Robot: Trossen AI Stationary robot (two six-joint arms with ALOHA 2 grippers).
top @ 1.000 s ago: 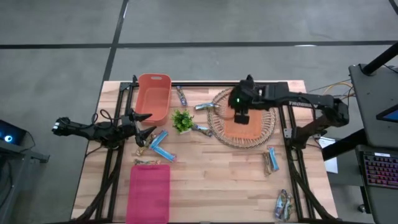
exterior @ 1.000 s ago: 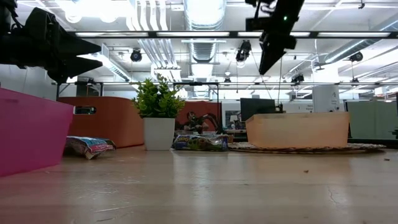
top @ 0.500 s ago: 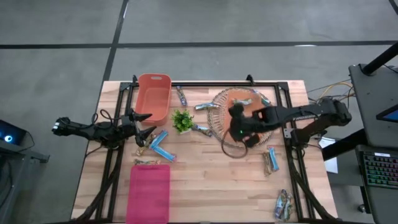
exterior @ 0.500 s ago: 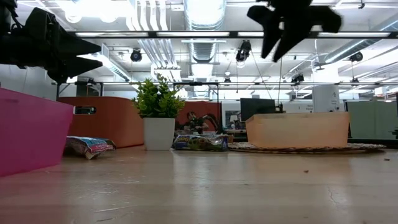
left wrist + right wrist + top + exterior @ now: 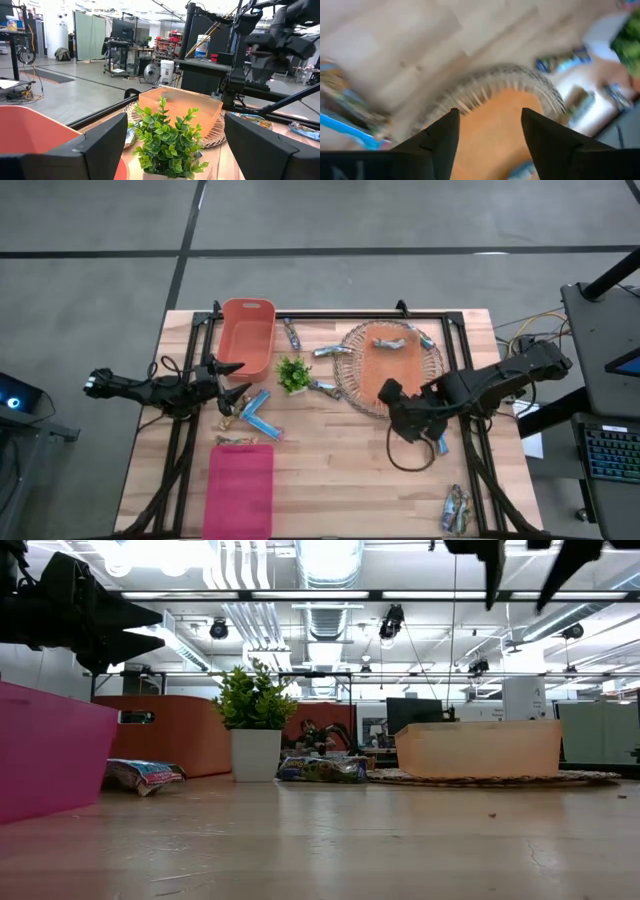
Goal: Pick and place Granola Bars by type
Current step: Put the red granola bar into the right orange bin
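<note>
Gleaming foil Granola Bars (image 5: 259, 414), round woven tray (image 5: 350, 355)

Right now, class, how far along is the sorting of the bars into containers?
Done: one bar lies in the orange tray on the woven mat. In hand: nothing; the right gripper hangs open and empty beside the mat, and the left gripper waits open. Left: bars beside the plant, the blue pair, and others by the right edge.

Wooden table (image 5: 330, 470), granola bars (image 5: 257, 415), plant (image 5: 293, 373), bins, wicker tray (image 5: 352, 380)
</note>
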